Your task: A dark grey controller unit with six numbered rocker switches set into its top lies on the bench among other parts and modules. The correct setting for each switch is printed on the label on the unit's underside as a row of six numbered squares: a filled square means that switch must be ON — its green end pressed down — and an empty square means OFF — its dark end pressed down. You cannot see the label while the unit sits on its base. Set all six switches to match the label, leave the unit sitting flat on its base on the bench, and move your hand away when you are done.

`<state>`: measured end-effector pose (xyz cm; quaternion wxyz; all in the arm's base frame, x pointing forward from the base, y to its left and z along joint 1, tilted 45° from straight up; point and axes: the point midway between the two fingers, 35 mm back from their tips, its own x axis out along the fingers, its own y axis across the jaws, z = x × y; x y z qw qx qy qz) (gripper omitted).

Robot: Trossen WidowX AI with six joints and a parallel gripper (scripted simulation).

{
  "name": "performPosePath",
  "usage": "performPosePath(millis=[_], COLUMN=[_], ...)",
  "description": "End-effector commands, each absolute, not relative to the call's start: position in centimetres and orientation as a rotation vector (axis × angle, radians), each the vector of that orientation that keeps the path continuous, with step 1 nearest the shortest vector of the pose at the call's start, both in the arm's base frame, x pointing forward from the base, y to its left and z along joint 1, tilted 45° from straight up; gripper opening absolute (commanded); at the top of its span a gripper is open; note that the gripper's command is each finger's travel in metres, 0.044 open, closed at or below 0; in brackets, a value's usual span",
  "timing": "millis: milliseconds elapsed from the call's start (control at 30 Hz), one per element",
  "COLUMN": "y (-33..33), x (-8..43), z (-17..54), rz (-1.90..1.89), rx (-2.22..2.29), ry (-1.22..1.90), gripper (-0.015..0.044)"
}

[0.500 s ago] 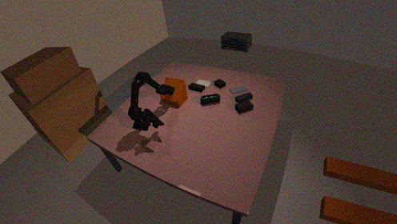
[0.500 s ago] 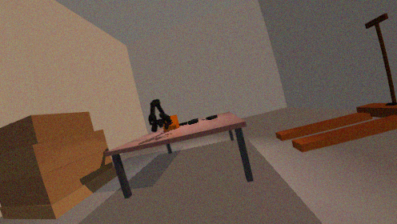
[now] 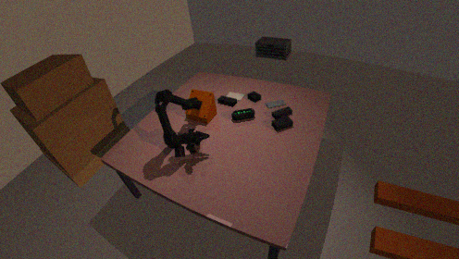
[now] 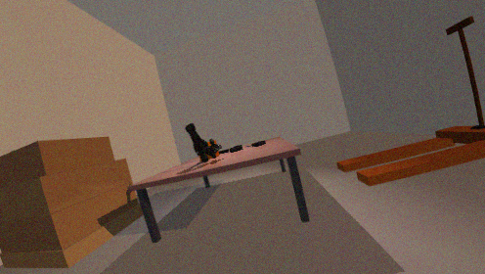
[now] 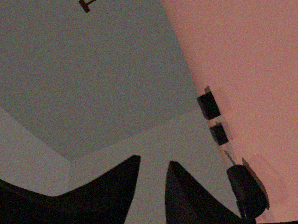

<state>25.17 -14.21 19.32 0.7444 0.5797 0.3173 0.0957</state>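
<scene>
The dark controller unit (image 3: pixel 242 116) stands mid-bench in the top view, with several small green patches along its upper part. The separate switch positions are too small to read, and its underside label is hidden. A large dark body (image 5: pixel 247 192) at the lower right of the wrist view looks like the same unit, seen from the side. My gripper (image 3: pixel 206 136) (image 5: pixel 153 165) hangs above the bench, nearer the front left than the unit and clear of it. Its fingers are nearly together, with a narrow empty gap between the tips.
An orange box (image 3: pixel 207 107) stands beside the arm. Dark modules (image 3: pixel 282 123) (image 3: pixel 281 112) lie right of the unit, near a grey-blue plate (image 3: pixel 276 104). More dark blocks (image 3: pixel 227 101) (image 3: pixel 254 96) and a white sheet (image 3: pixel 235 95) lie behind it.
</scene>
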Motion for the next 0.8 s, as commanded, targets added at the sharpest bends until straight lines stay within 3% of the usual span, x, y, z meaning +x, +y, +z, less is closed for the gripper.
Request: performPosePath(millis=[0,467,767], y=[-10.4,1.8,5.3], x=[26.8,25.6,22.3], z=[15.3,1.7,-4.6], rz=[0.229,0.162,-0.012], rx=[1.259,0.646,-0.102], ry=[0.948,1.815,2.047], gripper=[0.0000,0.0000,0.0000])
